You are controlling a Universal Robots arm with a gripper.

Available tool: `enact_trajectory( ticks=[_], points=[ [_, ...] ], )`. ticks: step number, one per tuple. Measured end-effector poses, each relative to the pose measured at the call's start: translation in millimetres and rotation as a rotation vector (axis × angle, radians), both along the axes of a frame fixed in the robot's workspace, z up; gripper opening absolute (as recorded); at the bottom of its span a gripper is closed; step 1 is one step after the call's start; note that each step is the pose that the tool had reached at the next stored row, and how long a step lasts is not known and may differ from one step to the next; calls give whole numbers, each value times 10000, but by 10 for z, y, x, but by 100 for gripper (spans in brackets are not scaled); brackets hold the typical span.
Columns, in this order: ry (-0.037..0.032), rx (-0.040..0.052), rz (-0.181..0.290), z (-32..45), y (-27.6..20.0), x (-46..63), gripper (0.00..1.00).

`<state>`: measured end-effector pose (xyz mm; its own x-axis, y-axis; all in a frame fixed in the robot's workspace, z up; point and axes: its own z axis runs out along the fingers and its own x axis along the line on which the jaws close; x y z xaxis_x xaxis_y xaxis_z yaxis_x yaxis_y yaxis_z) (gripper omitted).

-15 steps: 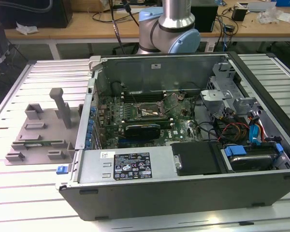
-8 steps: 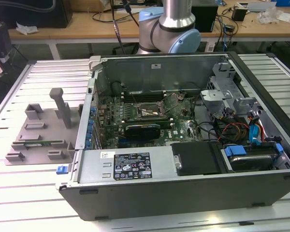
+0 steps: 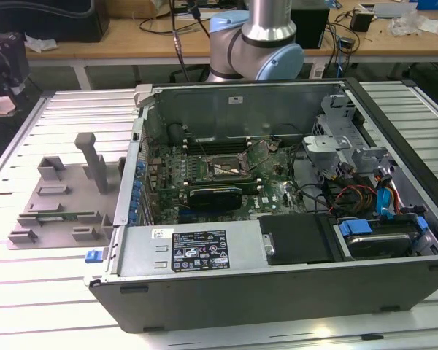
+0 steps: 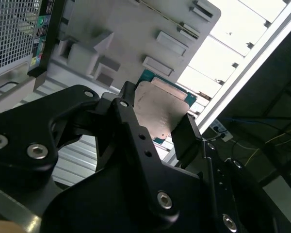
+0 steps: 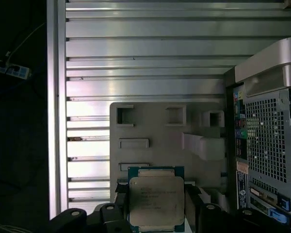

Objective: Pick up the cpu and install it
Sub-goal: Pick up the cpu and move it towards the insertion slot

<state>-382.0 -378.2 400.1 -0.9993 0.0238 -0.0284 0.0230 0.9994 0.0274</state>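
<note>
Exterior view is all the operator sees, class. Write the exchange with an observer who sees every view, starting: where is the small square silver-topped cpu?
Observer: The small flat square silver-topped cpu is clamped between the fingers of the black pincer, in both wrist views.
Operator: Is it over the open dark grey computer case?
Observer: No. In the first wrist view the pale grey plastic fixture tray lies beyond it, with the case alongside.
Operator: Which face shows?
Observer: Its shiny metal top faces both wrist cameras, a green border around it.

Arm [image 3: 266, 22]: silver tube, pale-blue joint caps [image 3: 223, 22]. Hand [image 4: 157, 115]: matte black, angular links, silver screws [image 4: 37, 151], seemingly hex-socket.
</note>
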Motion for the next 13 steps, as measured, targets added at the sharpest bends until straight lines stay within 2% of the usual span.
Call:
enact_trajectory(
  ticks=[13],
  points=[
    [0, 0, 0, 0, 0, 341, 55]
  ],
)
